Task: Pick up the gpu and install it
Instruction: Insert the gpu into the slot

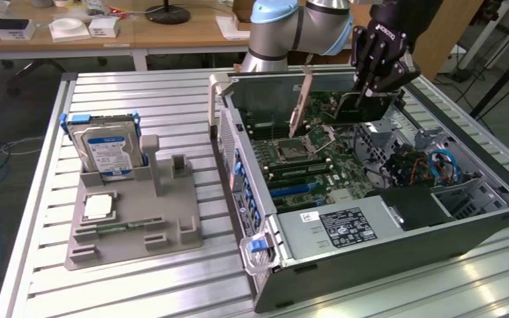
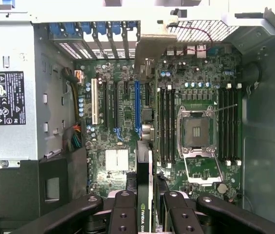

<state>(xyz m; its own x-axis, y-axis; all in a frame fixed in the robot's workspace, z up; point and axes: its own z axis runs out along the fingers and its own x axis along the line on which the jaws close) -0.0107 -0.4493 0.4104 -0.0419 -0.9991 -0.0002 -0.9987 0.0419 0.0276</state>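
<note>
Because the computer case [image 1: 413,258] lies on its side on the slatted metal table [image 1: 130,99] with its panel off, the motherboard [image 1: 325,159] faces up and can be reached from above. At the left of the exterior view, a grey holder [image 1: 130,225] props the hard drive [image 1: 109,149] upright, well away from the work.

In the upper right of that view, the black gripper [image 1: 371,86] hangs above the open case. Its fingers [image 2: 125,214] are clamped on the gpu [image 1: 360,109], one on each face. The card is held on edge, with its connector side turned down toward the board, which I take to be so it can go straight into a slot. Seen from the wrist, the thin edge runs nearly in line with the long blue slot [image 2: 137,107]. I can't tell whether it touches the slot.
</note>
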